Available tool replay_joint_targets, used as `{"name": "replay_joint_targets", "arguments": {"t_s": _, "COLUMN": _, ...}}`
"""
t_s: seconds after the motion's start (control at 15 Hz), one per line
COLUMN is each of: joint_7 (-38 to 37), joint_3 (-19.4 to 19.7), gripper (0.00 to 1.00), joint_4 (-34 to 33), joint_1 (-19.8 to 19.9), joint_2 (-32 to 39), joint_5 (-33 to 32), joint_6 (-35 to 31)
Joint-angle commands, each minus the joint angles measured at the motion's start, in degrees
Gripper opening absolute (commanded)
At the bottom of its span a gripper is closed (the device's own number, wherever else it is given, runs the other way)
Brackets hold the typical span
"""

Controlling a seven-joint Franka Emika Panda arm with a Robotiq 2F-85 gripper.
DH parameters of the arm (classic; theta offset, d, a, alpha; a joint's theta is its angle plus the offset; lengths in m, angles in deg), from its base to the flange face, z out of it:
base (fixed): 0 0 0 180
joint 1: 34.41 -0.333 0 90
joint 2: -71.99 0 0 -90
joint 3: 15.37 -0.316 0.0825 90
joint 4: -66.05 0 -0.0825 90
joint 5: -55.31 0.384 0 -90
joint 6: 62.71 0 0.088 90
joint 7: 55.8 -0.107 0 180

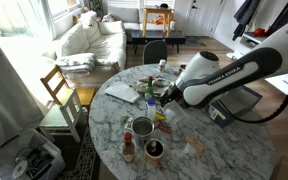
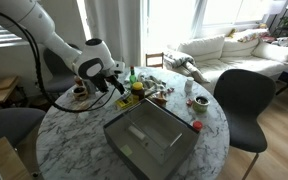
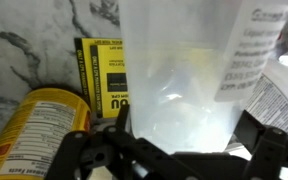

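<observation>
— Over the round marble table (image 1: 234,150) the gripper (image 2: 119,84) hangs low in the clutter, just beside a green bottle (image 2: 134,74). Can you read the jaws from out there?

— Hardly! They show only small below the arm's white bulk in both exterior views. The wrist view settles it: the fingers (image 3: 84,148) are spread wide, released, gripping nothing.

— And between them?

— A translucent plastic container (image 3: 174,70), on its side, filling the gap. I can't tell whether either finger touches it.

— From outside I can just pick that container out of the huddle.

— Up close it has neighbours: a yellow tin (image 3: 34,130) lying tilted to one side, and a black-and-yellow box (image 3: 102,75) lying flat on the marble. A white printed label (image 3: 269,95) shows at the other edge; what it belongs to is unclear.

— The wide shots give what the wrist misses: a grey tray (image 2: 149,135) near the cluster, a mug (image 1: 155,149) towards the table's edge, a dark chair (image 2: 246,95) drawn up, and a pale sofa (image 1: 89,40) by the window.
</observation>
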Motion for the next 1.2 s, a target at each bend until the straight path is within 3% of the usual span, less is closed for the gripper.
{"name": "replay_joint_targets", "arguments": {"t_s": 0.0, "joint_7": 0.26, "joint_3": 0.15, "gripper": 1.0, "joint_4": -0.05, "joint_1": -0.3, "joint_2": 0.15, "joint_5": 0.35, "joint_6": -0.22}}
{"name": "replay_joint_targets", "arguments": {"t_s": 0.2, "joint_7": -0.25, "joint_3": -2.09, "gripper": 1.0, "joint_4": 1.45, "joint_1": 2.78, "joint_2": -1.58, "joint_5": 5.01, "joint_6": 1.18}}
{"name": "replay_joint_targets", "arguments": {"t_s": 0.47, "joint_7": 5.73, "joint_3": -11.32, "gripper": 1.0, "joint_4": 3.35, "joint_1": 12.78, "joint_2": -4.9, "joint_5": 20.55, "joint_6": 4.09}}
{"name": "replay_joint_targets", "arguments": {"t_s": 0.67, "joint_7": 11.27, "joint_3": -15.49, "gripper": 1.0, "joint_4": 5.38, "joint_1": 18.96, "joint_2": -7.28, "joint_5": 30.81, "joint_6": 3.34}}
{"name": "replay_joint_targets", "arguments": {"t_s": 0.87, "joint_7": 23.27, "joint_3": -21.06, "gripper": 1.0, "joint_4": 6.4, "joint_1": 25.68, "joint_2": -9.62, "joint_5": 42.33, "joint_6": 1.97}}
{"name": "replay_joint_targets", "arguments": {"t_s": 1.0, "joint_7": 33.09, "joint_3": -27.83, "gripper": 1.0, "joint_4": 5.73, "joint_1": 32.23, "joint_2": -10.17, "joint_5": 51.85, "joint_6": 2.16}}
{"name": "replay_joint_targets", "arguments": {"t_s": 1.13, "joint_7": 42.22, "joint_3": -31.8, "gripper": 1.0, "joint_4": 5.66, "joint_1": 36.49, "joint_2": -10.62, "joint_5": 60.4, "joint_6": 3.46}}
